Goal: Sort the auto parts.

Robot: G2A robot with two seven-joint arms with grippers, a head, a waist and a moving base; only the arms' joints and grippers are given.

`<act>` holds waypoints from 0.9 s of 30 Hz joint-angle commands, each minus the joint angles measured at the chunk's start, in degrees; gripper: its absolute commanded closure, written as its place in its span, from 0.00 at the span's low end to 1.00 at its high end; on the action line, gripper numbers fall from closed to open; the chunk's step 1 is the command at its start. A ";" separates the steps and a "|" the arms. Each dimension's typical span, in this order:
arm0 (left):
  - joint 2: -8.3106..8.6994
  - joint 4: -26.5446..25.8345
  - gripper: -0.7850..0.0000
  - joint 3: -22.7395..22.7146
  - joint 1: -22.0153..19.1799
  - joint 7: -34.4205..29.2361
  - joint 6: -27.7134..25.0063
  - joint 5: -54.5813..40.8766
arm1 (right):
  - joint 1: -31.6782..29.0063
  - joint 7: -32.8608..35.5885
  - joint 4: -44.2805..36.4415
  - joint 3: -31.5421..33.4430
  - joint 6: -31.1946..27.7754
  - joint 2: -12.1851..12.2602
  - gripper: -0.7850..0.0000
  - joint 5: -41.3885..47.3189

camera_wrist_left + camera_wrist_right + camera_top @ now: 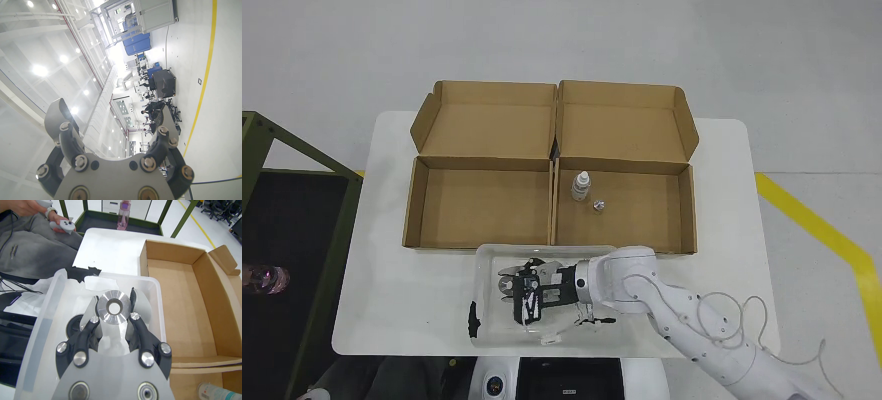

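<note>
Right gripper [114, 306] is held above the clear plastic bin [542, 248], at the near edge of the white table [382, 280], pointing left. Its fingers are clamped on a silver metal ring [108, 317], one finger pressed against each side of the rim, the central hole facing the wrist camera. I cannot tell whether the ring rests on the bin floor or is held above it. A black round part [72, 324] lies on the bin floor, partly hidden behind one finger. Torn black tape [83, 273] runs along the bin's left rim.

Two open cardboard boxes stand side by side just beyond the bin, lids folded back toward the far edge. The right box [642, 215] holds a small white bottle [582, 184] and a small metal part [596, 208], close together near its left wall. The left box [477, 205] stands just behind the left half of the bin.

Left gripper [109, 111] points out across the hall, slightly upward, fingers spread wide apart.
</note>
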 commanded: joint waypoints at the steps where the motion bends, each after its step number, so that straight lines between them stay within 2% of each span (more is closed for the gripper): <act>1: 0.00 0.00 0.00 0.00 0.00 0.00 0.00 0.00 | -0.45 -0.91 -1.06 0.93 -0.14 0.21 1.00 0.16; 13: 0.00 0.00 0.00 0.00 0.00 0.00 0.00 0.00 | -3.24 -2.36 -8.37 6.43 0.59 1.43 1.00 0.55; 27: 0.00 0.00 0.00 0.00 0.00 0.00 0.00 0.00 | -4.50 -4.93 -11.91 11.10 1.87 2.08 1.00 0.80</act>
